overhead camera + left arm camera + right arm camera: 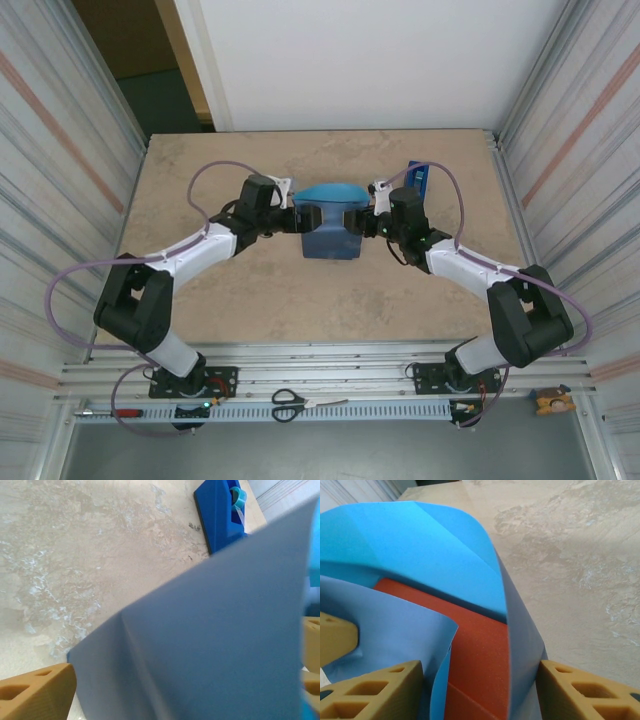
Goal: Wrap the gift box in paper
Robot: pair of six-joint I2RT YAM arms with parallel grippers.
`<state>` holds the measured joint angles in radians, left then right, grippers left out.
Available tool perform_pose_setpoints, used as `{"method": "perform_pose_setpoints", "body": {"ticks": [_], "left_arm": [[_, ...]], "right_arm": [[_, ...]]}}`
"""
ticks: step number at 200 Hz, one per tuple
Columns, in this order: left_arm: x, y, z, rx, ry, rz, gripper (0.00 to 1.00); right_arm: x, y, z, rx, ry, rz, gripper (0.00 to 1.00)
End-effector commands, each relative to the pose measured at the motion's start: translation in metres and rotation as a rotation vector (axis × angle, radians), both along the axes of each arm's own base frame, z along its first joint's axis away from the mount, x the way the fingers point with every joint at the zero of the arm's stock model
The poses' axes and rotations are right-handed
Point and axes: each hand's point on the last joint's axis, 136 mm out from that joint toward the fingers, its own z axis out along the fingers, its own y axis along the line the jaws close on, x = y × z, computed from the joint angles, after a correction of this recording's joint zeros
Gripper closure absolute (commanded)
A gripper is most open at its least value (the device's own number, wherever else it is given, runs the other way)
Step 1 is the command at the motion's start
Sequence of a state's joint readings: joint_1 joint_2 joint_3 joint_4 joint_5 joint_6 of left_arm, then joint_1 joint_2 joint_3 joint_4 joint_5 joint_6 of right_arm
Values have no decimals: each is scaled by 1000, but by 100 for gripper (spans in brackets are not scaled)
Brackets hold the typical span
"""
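— So, how far has the wrapping got?

— Partway, I'd judge. The large thin sheet of blue wrapping paper [330, 243] is drawn up around the flat bright orange gift box [480, 650]. The bundle sits about mid-tabletop [250, 290], a little toward the far edge, between the two arms.

— Is the gift box covered?

— Not on top. From the right wrist a broad strip of its orange face is bare. A bright blue flap curls over it from one side and a paler flap rises from the other, and the two don't meet.

— And the grippers?

— The right gripper [352, 221] has its fingers [585, 690] against paper on either side, with the box's edge sandwiched between, so it looks clamped on the paper. The left gripper [305, 217] is at the bundle's opposite side. Its fingers [35, 690] stand wide with the sheet between them, but whether they pinch it I cannot tell.

— What's left?

— Closing the flaps over the top, folding the ends, and taping. The small narrow blue tape dispenser [217, 512] lies apart from the bundle, near the far right corner, and I see no tape on the paper.
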<state>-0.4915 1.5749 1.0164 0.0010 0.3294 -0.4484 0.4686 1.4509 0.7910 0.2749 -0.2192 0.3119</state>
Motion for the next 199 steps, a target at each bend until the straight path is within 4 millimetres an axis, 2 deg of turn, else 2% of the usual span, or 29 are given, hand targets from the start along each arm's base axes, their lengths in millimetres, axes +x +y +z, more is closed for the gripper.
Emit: {"method": "perform_pose_setpoints", "body": {"ticks": [1, 36, 57, 81, 117, 127, 139, 161, 188, 199], "left_arm": [[8, 9, 7, 6, -9, 24, 16], [11, 10, -1, 9, 16, 29, 25], [10, 10, -1, -6, 12, 34, 25], [6, 1, 7, -30, 4, -14, 25], [4, -5, 9, -10, 9, -37, 26], [4, -5, 6, -6, 18, -32, 27], [3, -4, 1, -4, 31, -28, 28], [1, -8, -2, -8, 41, -39, 30], [0, -12, -4, -18, 51, -42, 34], [0, -14, -3, -29, 51, -45, 36]], "right_arm": [[1, -9, -15, -42, 63, -37, 43], [0, -8, -18, -48, 73, -26, 48], [0, -8, -18, -51, 73, -25, 48], [0, -4, -13, -39, 69, -8, 46], [2, 7, 10, -28, 30, 9, 36], [3, 8, 15, -38, 10, -10, 29], [3, 10, 18, -61, -19, -19, 26], [4, 14, 9, -103, -24, -34, 23], [5, 10, -12, -121, 31, -64, 31], [3, 9, -14, -108, 33, -65, 35]]}}
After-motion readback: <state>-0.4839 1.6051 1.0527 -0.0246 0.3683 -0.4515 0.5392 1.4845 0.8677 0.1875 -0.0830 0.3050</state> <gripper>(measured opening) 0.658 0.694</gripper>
